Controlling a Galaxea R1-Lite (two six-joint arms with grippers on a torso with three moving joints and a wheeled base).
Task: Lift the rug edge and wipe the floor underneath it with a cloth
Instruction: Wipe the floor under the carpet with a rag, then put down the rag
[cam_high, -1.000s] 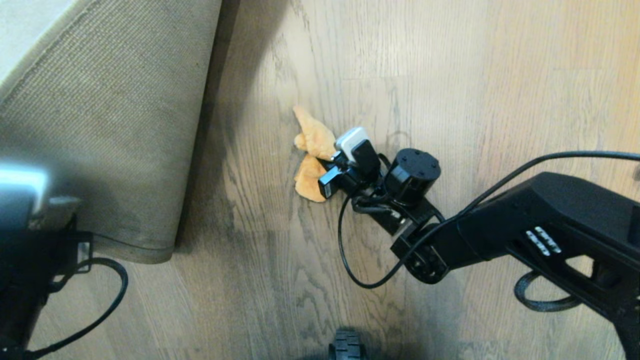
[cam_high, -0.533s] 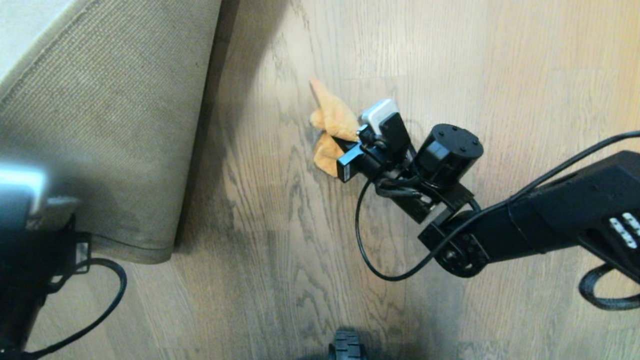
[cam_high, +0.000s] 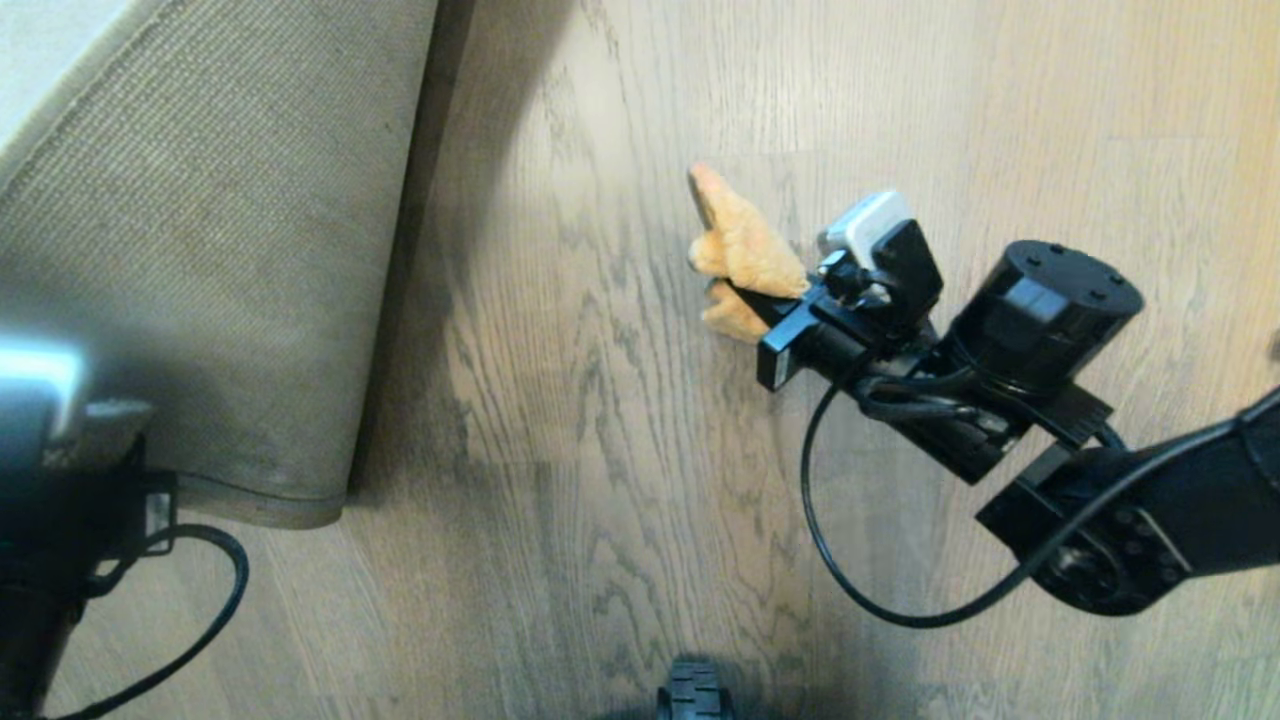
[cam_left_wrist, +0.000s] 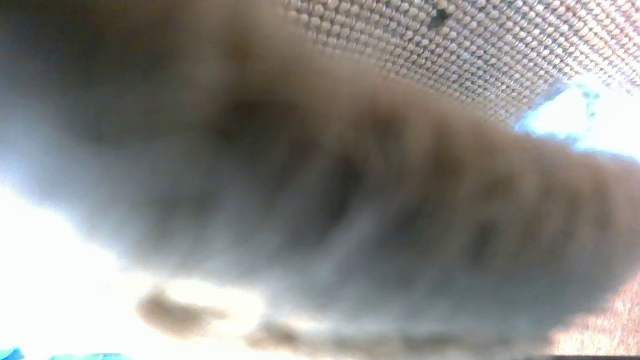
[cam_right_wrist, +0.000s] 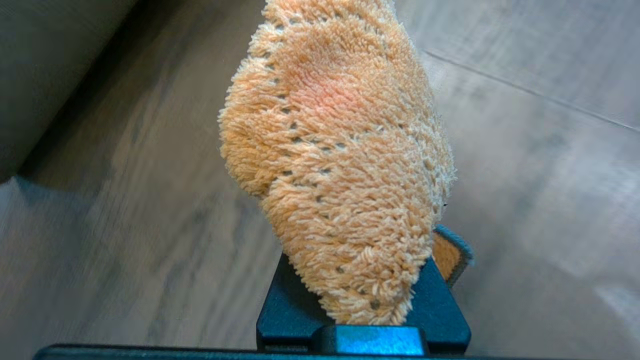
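The rug edge (cam_high: 300, 505) is lifted and folded back at the left, showing its tan mesh backing (cam_high: 220, 270). My left arm (cam_high: 50, 450) sits at the lifted corner. The left wrist view is filled by blurred grey pile (cam_left_wrist: 320, 200) and mesh backing (cam_left_wrist: 450, 55), and the jaws themselves are hidden. My right gripper (cam_high: 748, 303) is shut on the orange fluffy cloth (cam_high: 742, 250), over bare wood floor (cam_high: 600, 480) well right of the rug. In the right wrist view the cloth (cam_right_wrist: 335, 150) bulges out from the right gripper (cam_right_wrist: 370, 305). Whether it touches the floor I cannot tell.
A dark shadow runs along the floor beside the raised rug (cam_high: 420, 300). Black cables (cam_high: 830, 570) loop under the right arm and beside the left arm (cam_high: 215, 600). A wheel of my base (cam_high: 692, 695) shows at the bottom edge.
My right arm has carried the cloth rightwards and farther out across the floor, away from the rug. The rug and left arm have stayed put.
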